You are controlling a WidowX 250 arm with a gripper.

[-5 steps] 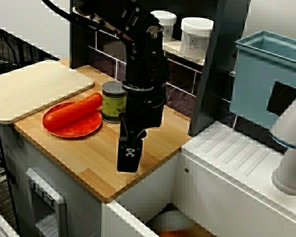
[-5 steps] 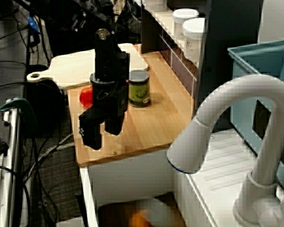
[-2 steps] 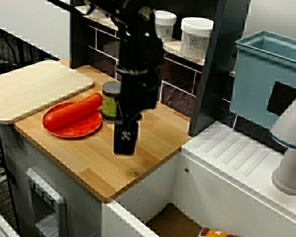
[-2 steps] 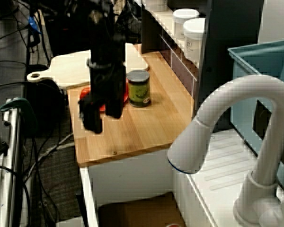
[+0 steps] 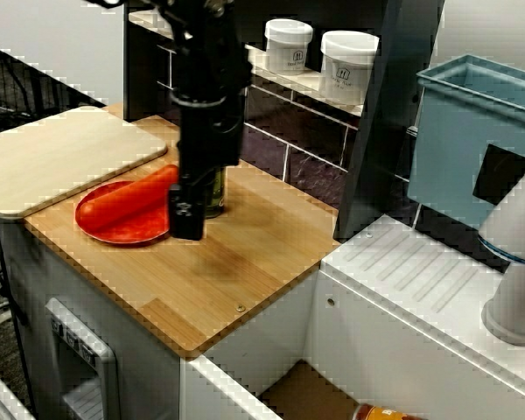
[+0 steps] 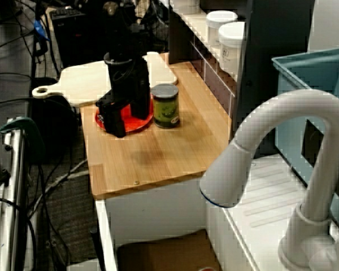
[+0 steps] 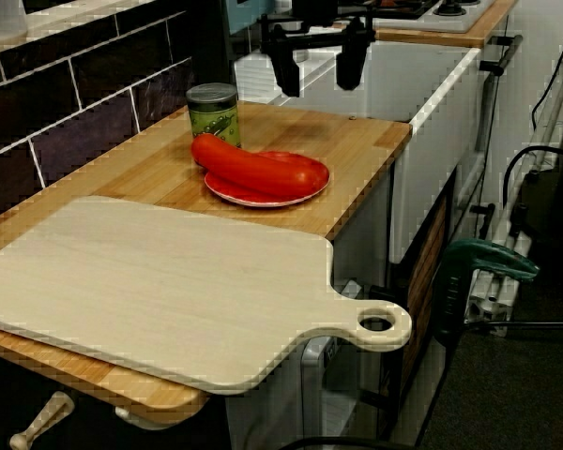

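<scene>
Carrying everything is one bamboo counter [image 5: 245, 262]; one pale cutting board [image 7: 150, 281] is overhanging its end. One red plate [image 7: 263, 200] is sitting beside the board, bearing one long red vegetable [image 7: 249, 164] lying across it, near one green-labelled can [image 7: 213, 112]. Three white tubs [image 5: 350, 66] are standing on the shelf behind. Gripper [image 7: 316, 67] is hovering by the plate's edge, fingers spread, holding nothing. Vegetable is looking smooth, light, probably slippery; mid-length, across its width, is seeming the safest hold.

Long red-orange vegetable [image 7: 249, 165] is lying flat across a round red plate [image 7: 263, 199], one end overhanging the rim. Green-labelled can [image 7: 213, 114] is standing upright just beside it on the surface [image 7: 357, 139].
</scene>
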